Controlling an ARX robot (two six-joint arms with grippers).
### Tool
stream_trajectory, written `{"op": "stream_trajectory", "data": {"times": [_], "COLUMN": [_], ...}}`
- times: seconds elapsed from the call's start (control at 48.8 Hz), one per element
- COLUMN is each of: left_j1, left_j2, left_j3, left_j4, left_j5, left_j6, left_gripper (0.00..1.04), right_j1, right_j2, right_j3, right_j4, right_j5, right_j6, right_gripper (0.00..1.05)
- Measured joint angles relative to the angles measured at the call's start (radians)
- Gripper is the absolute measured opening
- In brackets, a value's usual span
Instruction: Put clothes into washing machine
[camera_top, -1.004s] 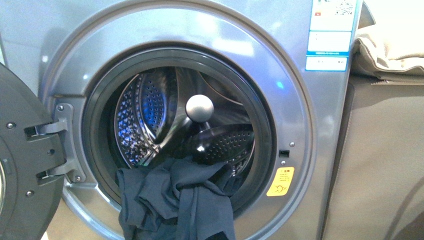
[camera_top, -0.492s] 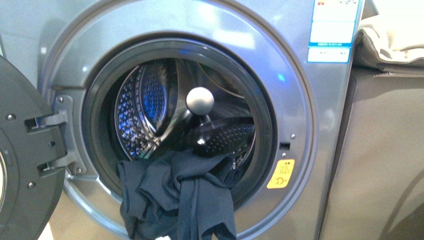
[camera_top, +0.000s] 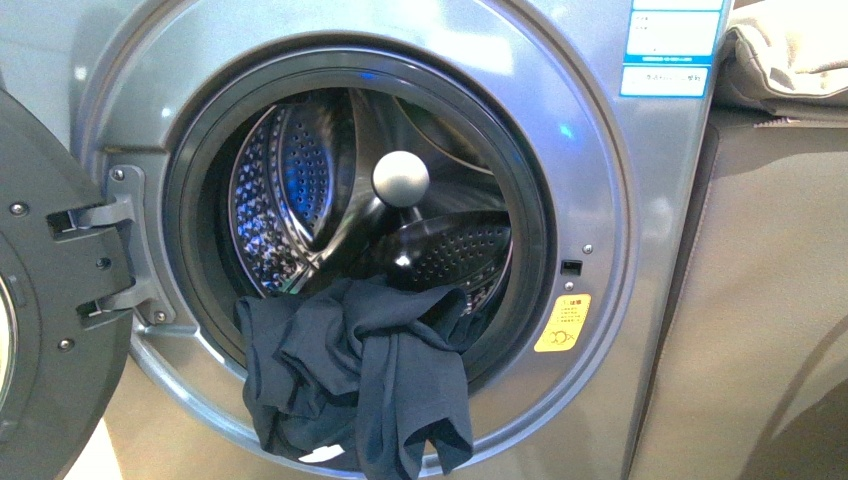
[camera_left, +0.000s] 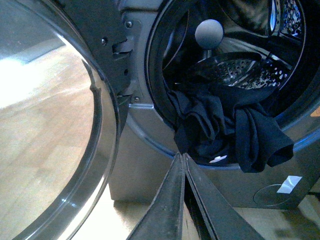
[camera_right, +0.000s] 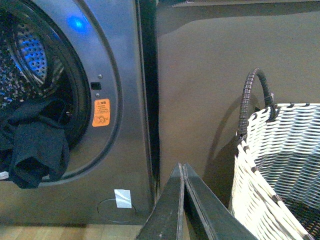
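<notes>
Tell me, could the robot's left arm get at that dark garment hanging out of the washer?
Probably yes: the door is swung aside, and nothing stands between the shut left gripper and the clothes draped over the washing machine's lip.

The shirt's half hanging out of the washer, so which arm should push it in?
Probably the left. Its shut tool sits right below the dangling clothes, while the right tool faces the washing machine edge beside the basket.
</notes>
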Motion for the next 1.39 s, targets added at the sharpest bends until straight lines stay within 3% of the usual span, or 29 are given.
{"op": "stream_trajectory", "data": {"times": [0.983,1.086,1.291,1.393], "left_j1": [0.0,0.0,0.0,0.0], "left_j2": [-0.017,-0.017,-0.017,-0.017], "left_j3": [-0.017,-0.017,-0.017,-0.017], "left_j4": [0.0,0.0,0.0,0.0], "left_j5": [0.001,0.0,0.0,0.0], "left_j6": [-0.001,0.0,0.0,0.0], "left_gripper": [0.05,0.24,0.76,0.99], "right_j1": [0.0,0.0,0.0,0.0], "right_j2": [0.0,0.0,0.0,0.0], "right_j3": [0.0,0.0,0.0,0.0], "right_j4": [0.0,0.0,0.0,0.0], "right_j5": [0.0,0.0,0.0,0.0], "right_j6": [-0.002,-0.001,-0.001,-0.001], "right_gripper": [0.03,0.21,0.75,0.95]}}
